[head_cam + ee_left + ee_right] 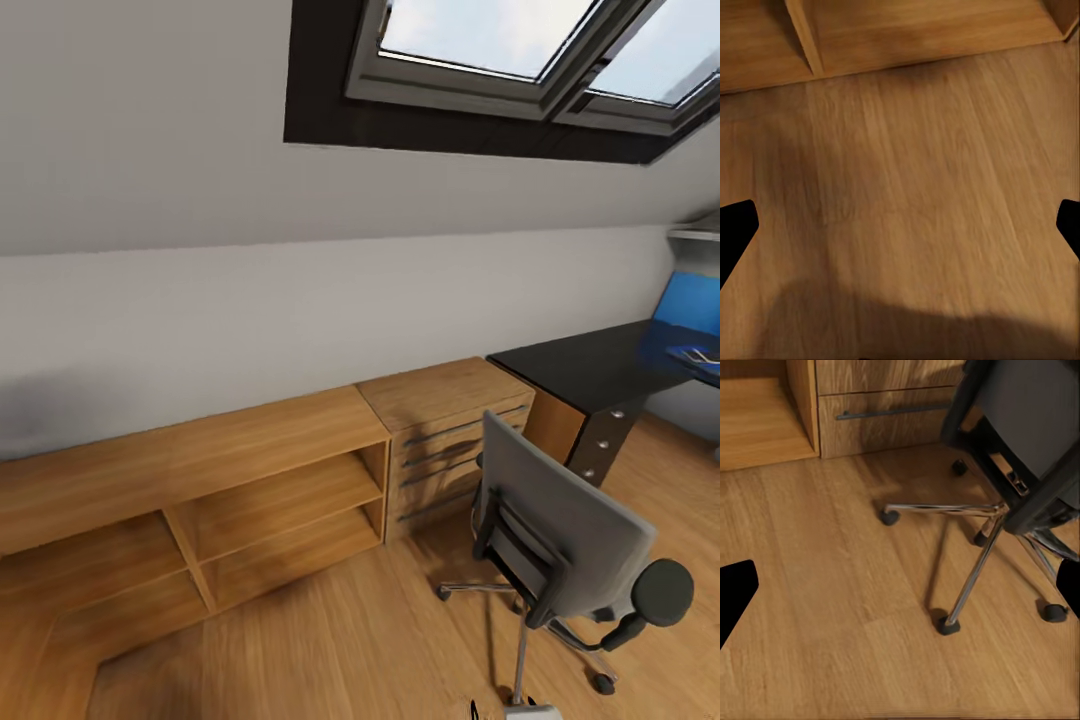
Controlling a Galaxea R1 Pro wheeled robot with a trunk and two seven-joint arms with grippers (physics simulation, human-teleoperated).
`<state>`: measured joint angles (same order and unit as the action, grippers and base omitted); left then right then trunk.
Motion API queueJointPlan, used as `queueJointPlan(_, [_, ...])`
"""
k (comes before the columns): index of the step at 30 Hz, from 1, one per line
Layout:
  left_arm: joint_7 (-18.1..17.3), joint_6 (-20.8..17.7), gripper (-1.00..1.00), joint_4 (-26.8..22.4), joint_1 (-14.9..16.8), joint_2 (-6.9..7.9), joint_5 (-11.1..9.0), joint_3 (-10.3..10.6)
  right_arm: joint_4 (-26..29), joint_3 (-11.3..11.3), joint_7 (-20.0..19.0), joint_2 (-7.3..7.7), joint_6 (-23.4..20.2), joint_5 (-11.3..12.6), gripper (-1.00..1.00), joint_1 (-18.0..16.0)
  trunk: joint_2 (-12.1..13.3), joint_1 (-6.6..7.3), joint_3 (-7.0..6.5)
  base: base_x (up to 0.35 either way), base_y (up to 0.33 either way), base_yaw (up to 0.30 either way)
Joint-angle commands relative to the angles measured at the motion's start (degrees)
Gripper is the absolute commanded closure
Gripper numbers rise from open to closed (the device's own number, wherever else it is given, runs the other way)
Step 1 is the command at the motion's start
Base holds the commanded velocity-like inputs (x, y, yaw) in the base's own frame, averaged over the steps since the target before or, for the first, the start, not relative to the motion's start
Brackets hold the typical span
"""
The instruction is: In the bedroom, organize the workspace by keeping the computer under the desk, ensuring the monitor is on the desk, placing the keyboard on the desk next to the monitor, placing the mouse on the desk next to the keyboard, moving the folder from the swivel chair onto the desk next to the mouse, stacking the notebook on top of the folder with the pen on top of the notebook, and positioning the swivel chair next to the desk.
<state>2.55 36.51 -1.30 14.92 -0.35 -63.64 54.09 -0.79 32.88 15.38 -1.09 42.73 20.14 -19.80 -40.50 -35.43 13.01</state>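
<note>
The bedroom's grey sloped wall (250,150) carries a skylight (520,40) at the top. Low oak shelving (200,480) runs along the far wall, with a drawer unit (450,440) to its right. The desk (590,365) stands far right, its blue panel (695,300) behind. The chair (560,530) sits near right on the oak floor (915,195), its back toward the camera, apart from the desk. The left gripper (900,232) and right gripper (900,592) both hang wide open over the floor, holding nothing.
</note>
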Motion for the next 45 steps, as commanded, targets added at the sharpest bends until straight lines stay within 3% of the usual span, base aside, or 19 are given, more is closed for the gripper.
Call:
queueJointPlan(1, [0.27, 0.18, -1.00, -0.02, 0.02, 0.00, -0.25, 0.49, -0.08, 0.49, 0.35, -0.04, 0.09, 0.17, -1.00, -0.06, -0.07, -0.01, 0.08, 0.000, 0.000, -0.300])
queueJointPlan(39, [0.34, 0.23, -1.00, -0.02, 0.02, 0.00, -0.26, 0.49, -0.08, 0.69, 0.35, -0.05, 0.08, 0.08, -1.00, -0.06, -0.07, -0.01, -0.02, 0.000, 0.000, -0.272])
queueJointPlan(45, [0.28, 0.23, -1.00, -0.02, 0.02, 0.00, -0.25, 0.49, -0.08, 0.69, 0.35, -0.05, 0.08, 0.05, -1.00, -0.06, -0.07, -0.01, -0.14, 0.118, 0.178, -0.267])
